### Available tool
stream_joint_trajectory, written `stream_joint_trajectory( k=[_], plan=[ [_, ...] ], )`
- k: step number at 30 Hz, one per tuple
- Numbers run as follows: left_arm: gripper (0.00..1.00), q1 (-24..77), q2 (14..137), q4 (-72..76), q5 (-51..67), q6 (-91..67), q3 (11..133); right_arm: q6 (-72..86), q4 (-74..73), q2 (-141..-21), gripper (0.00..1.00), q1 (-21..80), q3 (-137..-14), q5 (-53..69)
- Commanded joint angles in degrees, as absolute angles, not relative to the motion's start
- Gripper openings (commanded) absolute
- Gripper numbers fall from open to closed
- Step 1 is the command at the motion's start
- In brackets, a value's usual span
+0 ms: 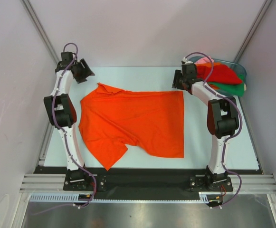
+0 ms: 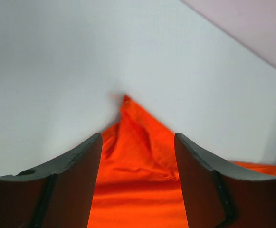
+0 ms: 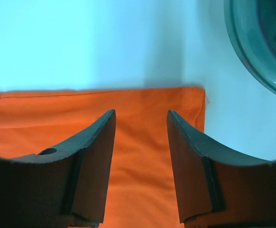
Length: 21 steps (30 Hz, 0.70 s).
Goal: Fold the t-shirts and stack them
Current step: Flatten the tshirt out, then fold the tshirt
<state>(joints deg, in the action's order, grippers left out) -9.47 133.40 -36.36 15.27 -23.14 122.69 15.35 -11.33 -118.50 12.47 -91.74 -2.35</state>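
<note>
Top external view takes in what neither wrist camera can: the whole orange t-shirt (image 1: pixel 138 121) spread flat and sideways on the pale table (image 1: pixel 142 76), with one arm at each far corner.

At the left, the left gripper (image 1: pixel 83 70) hangs just beyond the shirt's pointed far-left corner. Only the left wrist view shows how it stands: its two dark fingers (image 2: pixel 71 180) are spread apart and clamp nothing. The cloth lies under and between them. Its tip pokes out just ahead of the fingertips, slightly left of centre, creased and a little blurred.

At the right, the right gripper (image 1: pixel 179 80) sits over the shirt's far-right corner. The right wrist view shows these jaws parted too, with nothing gripped. The orange cloth passes beneath them, its stitched edge runs across just past the fingertips, and its square corner lies just to the right of the right finger.

Further right is a bluish tub (image 1: pixel 240 69), near the gripper but apart from the orange shirt. From above, the other shirts (image 1: pixel 223 76), red and green with a little pink, are heaped in it. The wrist view catches only its curved rim and a glimpse of the red cloth inside.
</note>
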Motion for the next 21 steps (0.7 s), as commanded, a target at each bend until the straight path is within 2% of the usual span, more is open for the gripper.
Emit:
stream_joint_trajectory(
  k=[1, 5, 10, 13, 19, 21],
  plan=[
    [0.68, -8.8, 139.5, -31.3, 23.5, -31.7, 127.2, 14.5, -11.0, -118.7, 0.53, 11.8, -94.4, -2.2],
    [0.74, -7.8, 139.9, -22.0, 23.6, -38.8, 122.4, 14.2, -10.4, -119.1, 0.53, 11.0, -94.0, -1.5],
    [0.75, -6.4, 141.5, -21.8, 18.8, -41.1, 122.8, 14.2, -9.0, -118.8, 0.53, 9.7, -92.3, -0.9],
    [0.72, -5.9, 142.4, -21.9, 17.8, -42.1, 122.5, 14.2, -8.6, -118.8, 0.53, 9.4, -92.1, -0.6],
    [0.59, -5.9, 145.1, -22.1, 19.2, -43.9, 123.7, 13.7, -8.0, -118.8, 0.53, 9.4, -92.3, -0.5],
    [0.59, -5.9, 145.2, -23.4, 18.1, -43.8, 123.7, 13.5, -8.0, -118.9, 0.53, 9.4, -92.5, -0.5]
  ],
)
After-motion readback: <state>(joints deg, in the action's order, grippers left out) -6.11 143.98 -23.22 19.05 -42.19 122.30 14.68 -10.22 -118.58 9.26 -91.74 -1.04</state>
